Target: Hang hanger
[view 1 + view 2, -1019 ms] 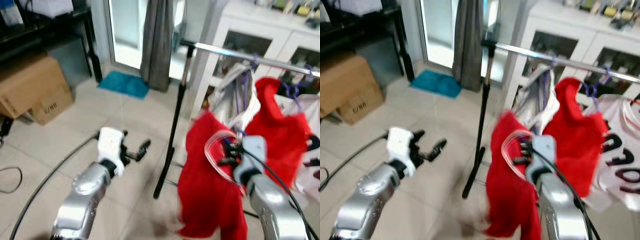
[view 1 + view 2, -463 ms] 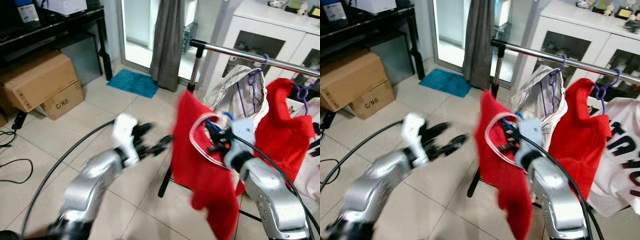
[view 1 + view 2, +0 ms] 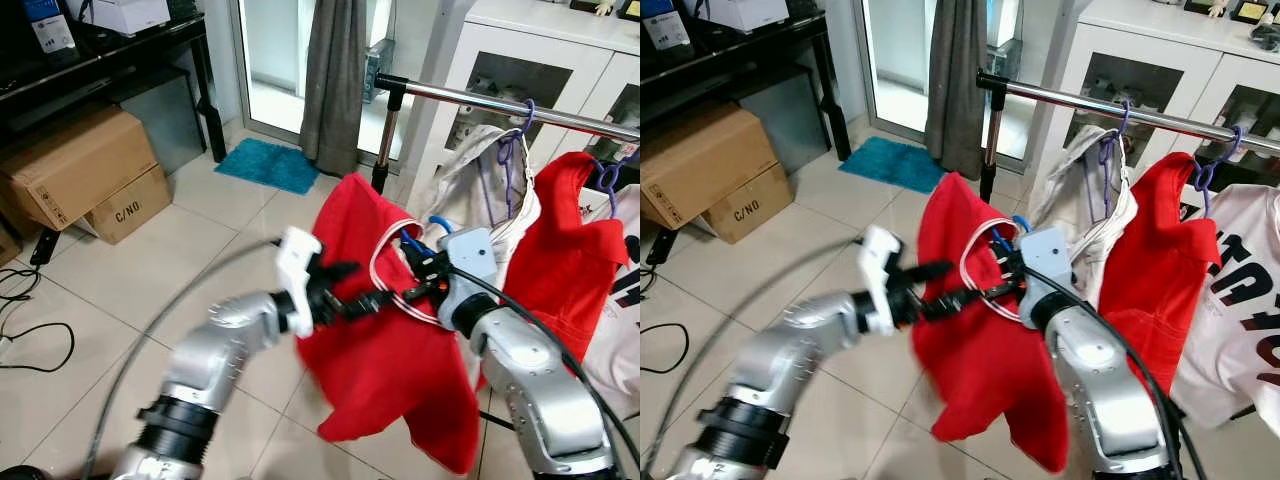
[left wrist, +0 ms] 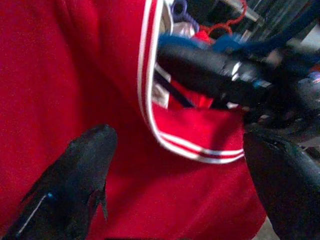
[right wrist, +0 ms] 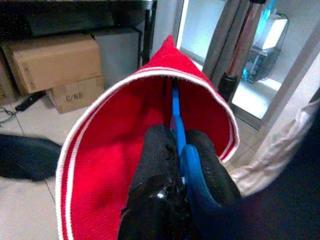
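A: Left to right. Our left gripper (image 3: 372,301) is up at the red shirt (image 3: 385,350), fingers spread apart, one either side of the white-striped collar (image 4: 192,145) in the left wrist view. Nothing is pinched yet.

B: Right gripper (image 5: 182,150)?

A: Clamped on the blue hanger (image 5: 176,112). In the right wrist view one arm of the hanger runs straight up between our two fingers, into the collar opening. So the hanger sits with only one arm in the shirt, carried in front of the rack and below the rail (image 3: 500,103), well short of it.

B: Rail space?

A: The bare stretch lies between the upright pole (image 3: 385,140) and the purple hanger (image 3: 510,135) carrying the pale garment (image 3: 470,185). We should aim there.

B: Then what's the left arm for?

A: Our read: taking the collar to draw the shirt over the hanger's other arm. If we nip, we take cloth at the collar, not the hanger wire, and stay off our own right fingers. They're nearly touching.

B: Lift plan?

A: Once the shirt is on both hanger arms, raise the right arm until the hook clears the top of the rail, then move over it and lower. The hook's facing isn't readable here, so we check it before committing.

B: Risk?

A: Red cloth snagging on the pole.
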Robot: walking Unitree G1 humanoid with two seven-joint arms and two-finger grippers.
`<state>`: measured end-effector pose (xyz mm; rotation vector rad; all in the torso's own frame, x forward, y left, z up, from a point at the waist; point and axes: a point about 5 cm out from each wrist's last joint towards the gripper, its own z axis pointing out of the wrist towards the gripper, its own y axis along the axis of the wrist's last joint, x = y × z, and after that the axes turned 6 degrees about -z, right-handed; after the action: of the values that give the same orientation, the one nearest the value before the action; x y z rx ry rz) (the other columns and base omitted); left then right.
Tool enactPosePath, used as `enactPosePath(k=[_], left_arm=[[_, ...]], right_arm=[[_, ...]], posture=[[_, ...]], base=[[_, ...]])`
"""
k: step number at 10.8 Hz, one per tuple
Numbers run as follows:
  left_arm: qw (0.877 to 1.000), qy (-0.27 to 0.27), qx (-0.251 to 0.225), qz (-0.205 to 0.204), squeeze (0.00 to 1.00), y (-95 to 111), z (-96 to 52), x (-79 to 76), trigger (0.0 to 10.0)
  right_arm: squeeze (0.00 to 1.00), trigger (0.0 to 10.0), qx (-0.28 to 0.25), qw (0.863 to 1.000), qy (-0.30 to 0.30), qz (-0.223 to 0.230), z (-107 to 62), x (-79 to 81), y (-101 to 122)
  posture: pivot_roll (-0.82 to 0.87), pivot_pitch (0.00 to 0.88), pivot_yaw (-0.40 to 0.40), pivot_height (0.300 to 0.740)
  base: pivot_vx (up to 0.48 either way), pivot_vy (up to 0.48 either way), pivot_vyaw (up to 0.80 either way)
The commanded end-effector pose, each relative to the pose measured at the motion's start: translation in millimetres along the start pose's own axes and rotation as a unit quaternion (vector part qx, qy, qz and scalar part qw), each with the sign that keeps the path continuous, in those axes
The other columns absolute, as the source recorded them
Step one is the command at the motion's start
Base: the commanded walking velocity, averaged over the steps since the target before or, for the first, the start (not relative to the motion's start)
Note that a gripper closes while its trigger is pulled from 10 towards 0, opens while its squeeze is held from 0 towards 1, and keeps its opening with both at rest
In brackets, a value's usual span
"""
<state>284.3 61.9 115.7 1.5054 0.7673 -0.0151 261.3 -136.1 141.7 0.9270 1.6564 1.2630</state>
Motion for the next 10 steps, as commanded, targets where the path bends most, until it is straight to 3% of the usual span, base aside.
enactPosePath(k=[1, 2, 4, 5, 7, 10], left_arm=[[1.000, 0.017, 0.007, 0.013, 0.00, 3.8, 4.1, 7.3, 3.5], [0.999, 0.031, -0.004, 0.019, 0.00, 4.4, 7.6, 14.0, 0.0], [0.997, 0.053, -0.054, 0.002, 0.00, 11.3, 9.0, 22.5, 0.0], [0.997, 0.036, -0.071, -0.010, 0.00, 14.3, 12.7, 23.1, 0.0], [0.999, -0.010, -0.054, -0.005, 0.00, 11.2, 21.7, 22.4, 0.0], [0.998, -0.009, -0.061, 0.011, 0.00, 13.2, 23.1, 23.8, 0.0]], right_arm=[[0.00, 10.0, -0.029, 0.999, 0.002, -0.015, 0.0, 4.5, 14.2], [0.00, 10.0, -0.034, 0.999, 0.009, -0.019, -1.7, 5.6, 17.7], [0.00, 10.0, -0.039, 0.999, 0.016, -0.031, -2.6, 5.6, 22.7], [0.00, 10.0, -0.038, 0.999, 0.018, -0.032, -1.1, 5.6, 23.4], [0.00, 10.0, -0.039, 0.998, 0.026, -0.050, 3.0, 4.5, 28.0], [0.00, 10.0, -0.035, 0.998, 0.010, -0.056, 5.9, -0.4, 25.4]], posture=[[-0.19, 0.000, -0.004, 0.740], [-0.19, 0.000, -0.005, 0.740], [-0.19, 0.000, -0.012, 0.740], [-0.18, 0.000, -0.030, 0.740], [-0.19, 0.000, -0.024, 0.740], [-0.18, 0.000, -0.015, 0.740]], base=[[0.000, 0.000, 0.00], [0.000, 0.000, 0.00], [0.000, 0.000, 0.00], [0.000, 0.000, 0.00], [0.000, 0.000, 0.00], [0.000, 0.000, 0.00]])
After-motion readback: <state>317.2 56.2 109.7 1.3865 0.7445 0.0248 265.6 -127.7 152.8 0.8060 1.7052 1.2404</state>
